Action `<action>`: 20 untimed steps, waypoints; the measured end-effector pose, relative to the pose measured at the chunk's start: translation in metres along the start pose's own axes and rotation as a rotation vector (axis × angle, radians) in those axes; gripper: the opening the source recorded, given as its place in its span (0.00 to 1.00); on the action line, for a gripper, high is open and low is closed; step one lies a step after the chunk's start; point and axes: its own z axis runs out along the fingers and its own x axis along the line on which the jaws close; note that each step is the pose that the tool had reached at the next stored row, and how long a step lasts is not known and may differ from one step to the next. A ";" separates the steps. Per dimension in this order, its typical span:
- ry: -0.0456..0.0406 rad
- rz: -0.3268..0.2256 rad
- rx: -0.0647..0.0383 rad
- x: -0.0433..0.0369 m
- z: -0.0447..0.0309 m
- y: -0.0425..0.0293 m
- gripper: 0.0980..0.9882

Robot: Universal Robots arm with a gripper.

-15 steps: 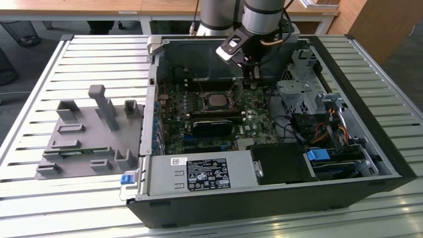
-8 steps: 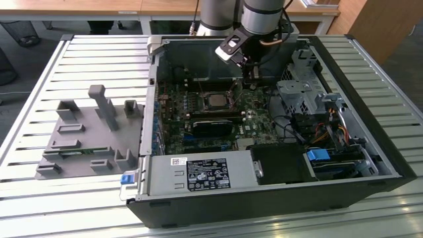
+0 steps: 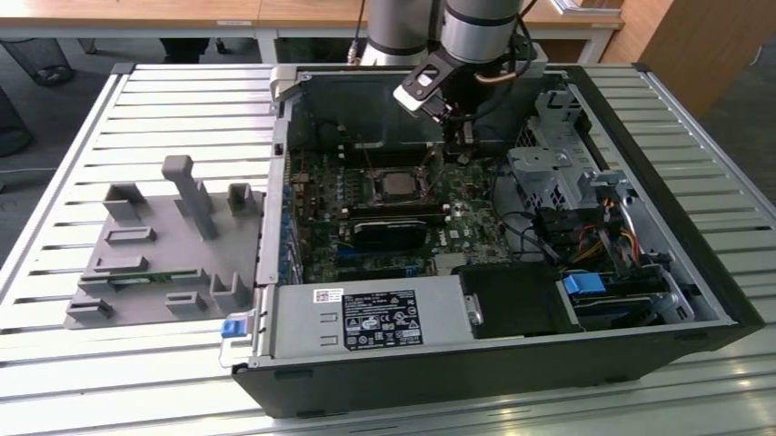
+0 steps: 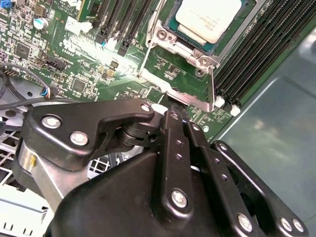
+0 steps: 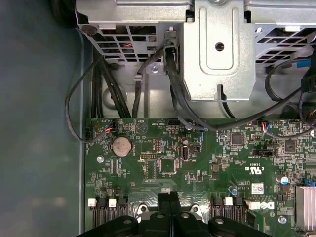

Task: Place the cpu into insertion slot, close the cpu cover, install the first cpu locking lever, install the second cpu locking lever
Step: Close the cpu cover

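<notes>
The cpu lies silver face up in the insertion slot on the green board inside the open case. In the second wrist view the cpu sits beside the cpu cover, whose metal frame stands open. A thin metal lever runs along the cover's side. My gripper reaches down beside the socket, on the exterior view's right. Its black fingers are shut together, tips at the cover's tab, with nothing visible between them. The first wrist view shows the gripper low over the board.
A black heatsink block sits in front of the socket and long memory slots beside it. A metal drive cage with cables stands close to the arm. A power supply fills the near side. A grey fixture rests on the slatted table.
</notes>
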 end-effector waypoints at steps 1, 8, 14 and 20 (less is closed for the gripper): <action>-0.0001 0.000 0.000 0.0000 0.0000 -0.0002 0.01; 0.0000 0.000 0.000 0.0000 0.0000 -0.0013 0.01; 0.0000 0.000 0.000 -0.0001 -0.0001 -0.0045 0.01; 0.0000 0.000 0.000 -0.0002 0.0000 -0.0116 0.01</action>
